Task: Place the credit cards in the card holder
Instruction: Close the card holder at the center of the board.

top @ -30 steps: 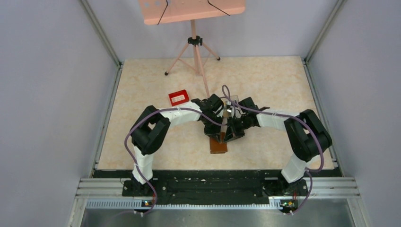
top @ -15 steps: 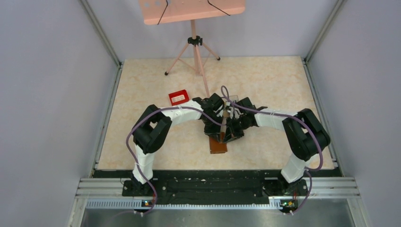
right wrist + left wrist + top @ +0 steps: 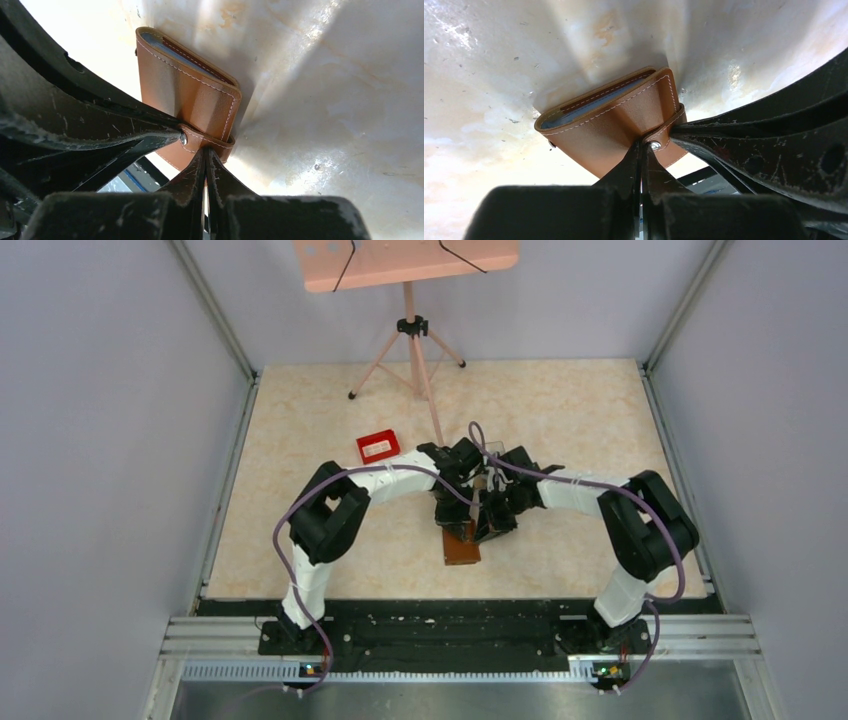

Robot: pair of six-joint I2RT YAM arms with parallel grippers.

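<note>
Left fingers [image 3: 626, 172], right fingers [image 3: 192, 175] clenched at the strap [image 3: 670, 131] of the card holder [image 3: 614, 125], tucked blue card [image 3: 589, 106] only in wrist views.

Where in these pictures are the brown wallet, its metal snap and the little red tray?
Wallet [image 3: 614, 125]: left wrist view, on its flat leather face.
Snap [image 3: 654, 145]: left wrist view, on the metal stud of the strap.
Red tray [image 3: 364, 452]: top view, on its left rim.
</note>
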